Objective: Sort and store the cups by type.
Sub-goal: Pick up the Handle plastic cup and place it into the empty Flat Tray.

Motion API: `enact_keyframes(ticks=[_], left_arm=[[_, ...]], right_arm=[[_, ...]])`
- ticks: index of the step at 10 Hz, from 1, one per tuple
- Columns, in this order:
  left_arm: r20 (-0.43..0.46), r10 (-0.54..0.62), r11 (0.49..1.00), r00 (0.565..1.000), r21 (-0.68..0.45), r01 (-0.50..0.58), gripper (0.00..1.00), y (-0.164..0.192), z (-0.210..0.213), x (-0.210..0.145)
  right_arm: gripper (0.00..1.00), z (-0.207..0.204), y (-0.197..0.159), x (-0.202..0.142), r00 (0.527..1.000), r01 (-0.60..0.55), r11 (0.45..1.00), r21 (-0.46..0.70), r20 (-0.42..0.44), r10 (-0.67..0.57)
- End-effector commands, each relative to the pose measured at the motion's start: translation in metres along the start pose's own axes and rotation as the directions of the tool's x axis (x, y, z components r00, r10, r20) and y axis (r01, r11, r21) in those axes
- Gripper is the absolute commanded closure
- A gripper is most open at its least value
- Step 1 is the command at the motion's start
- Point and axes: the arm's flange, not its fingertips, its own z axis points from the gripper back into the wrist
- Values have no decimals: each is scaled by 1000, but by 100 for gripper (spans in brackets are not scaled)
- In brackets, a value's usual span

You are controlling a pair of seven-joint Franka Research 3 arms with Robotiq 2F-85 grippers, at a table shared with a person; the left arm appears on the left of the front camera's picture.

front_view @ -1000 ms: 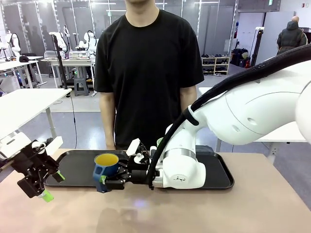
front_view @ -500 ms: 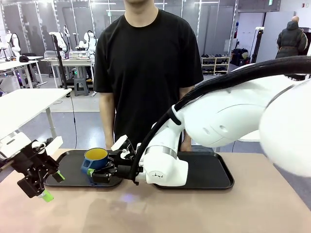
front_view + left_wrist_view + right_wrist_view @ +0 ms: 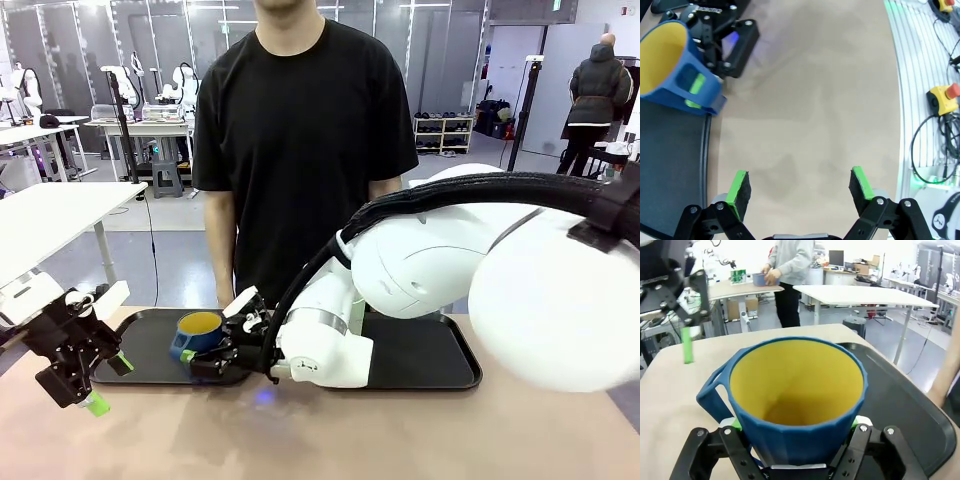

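In the front view, the blue mug (image 3: 197, 333) is seen left of centre, held by the right gripper (image 3: 205, 355) over the right part of the left one of two black trays (image 3: 440, 360). The mug stands upright, its yellow inside facing up. Whether its base touches the tray cannot be told. The right arm (image 3: 420, 300) is stretched across the middle of the frame from the right side, covering part of both trays. A person in a black shirt (image 3: 300, 130) is seen standing behind the table (image 3: 420, 440), at upper centre.

In the right wrist view, the mug (image 3: 796, 400) fills the centre of the frame, clamped between the green pads (image 3: 859, 421) of the right gripper, with its handle turned to the lower left. The tray (image 3: 910, 410) lies at the right of that frame.

The left gripper (image 3: 85, 375) is seen at the lower left of the front view, above the tabletop, with one finger overlapping the front left corner of the left tray. In the left wrist view its jaws are spread wide with nothing between them, the green pads (image 3: 738, 186) over the brown table (image 3: 810, 115). The mug (image 3: 675, 70) appears at the upper left of that frame, with the tray edge (image 3: 670, 160) below it.
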Motion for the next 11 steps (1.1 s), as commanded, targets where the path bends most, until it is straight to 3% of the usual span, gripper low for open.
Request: enact_keyframes(ticks=[1, 11], left_arm=[[3, 0, 1000, 1000, 17, 0, 0, 0, -3, -1], [3, 0, 1000, 1000, 17, 0, 0, 0, -3, -1]], right_arm=[[25, -9, 20, -16, 999, -26, 996, -83, 38, 30], [25, -18, 10, -37, 999, 18, 991, -133, -25, -21]])
